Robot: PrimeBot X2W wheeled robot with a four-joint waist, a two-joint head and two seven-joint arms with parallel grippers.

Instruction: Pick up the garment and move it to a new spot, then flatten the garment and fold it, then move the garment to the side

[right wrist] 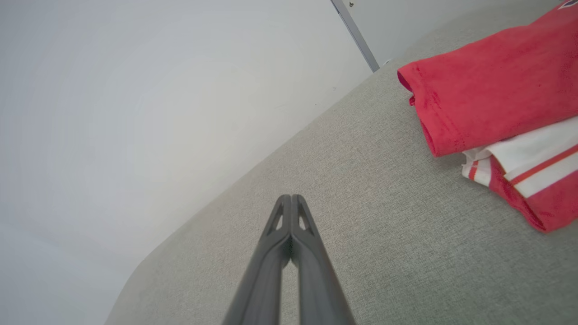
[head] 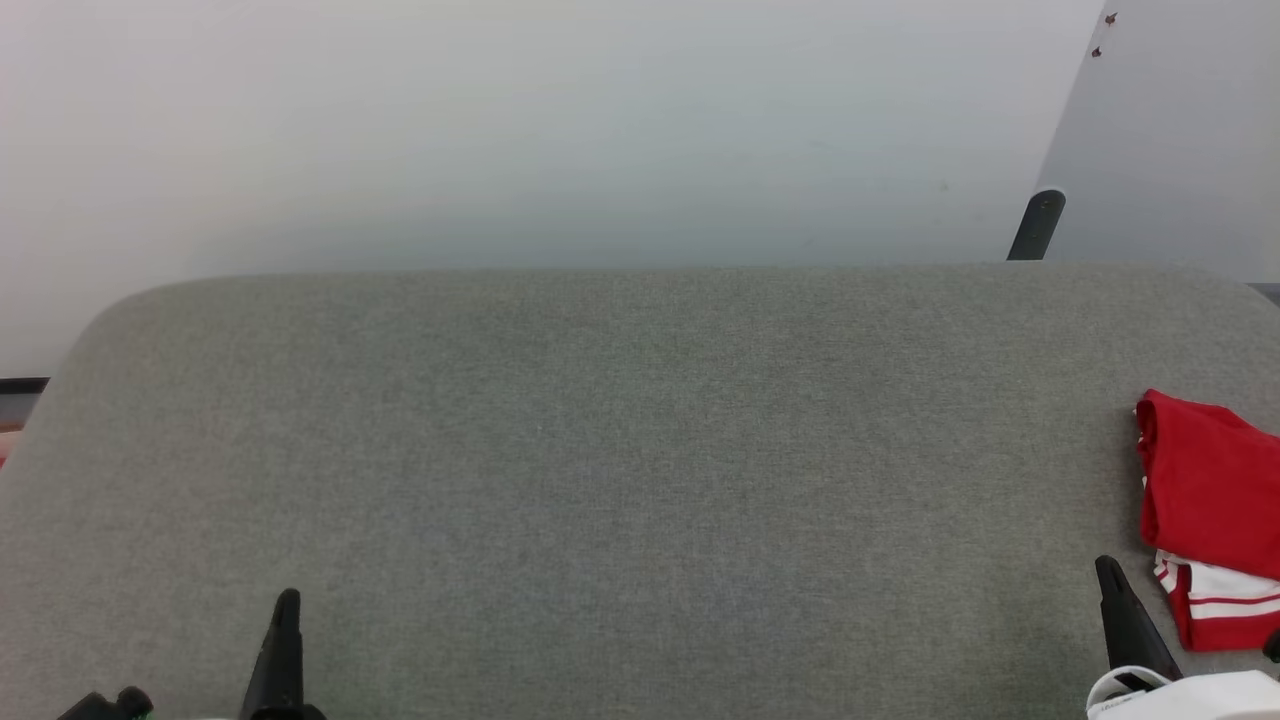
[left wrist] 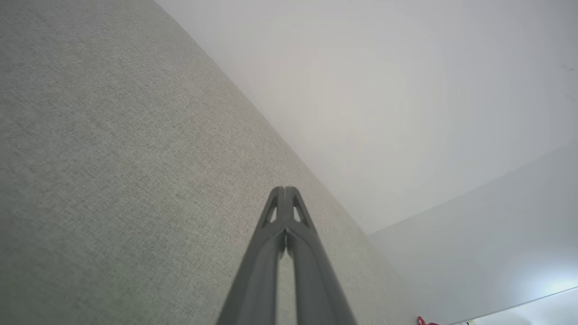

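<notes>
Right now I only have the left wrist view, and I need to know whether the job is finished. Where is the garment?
Observer: The garment lies on the robot's right side of the grey surface and runs off the head view's right edge.
Operator: Is it folded?
Observer: It looks folded. The right wrist view shows a red layer on top and a white, red-striped layer under it.
Operator: Is the right gripper holding it?
Observer: No. The right gripper is shut on nothing and is clear of the cloth.
</notes>
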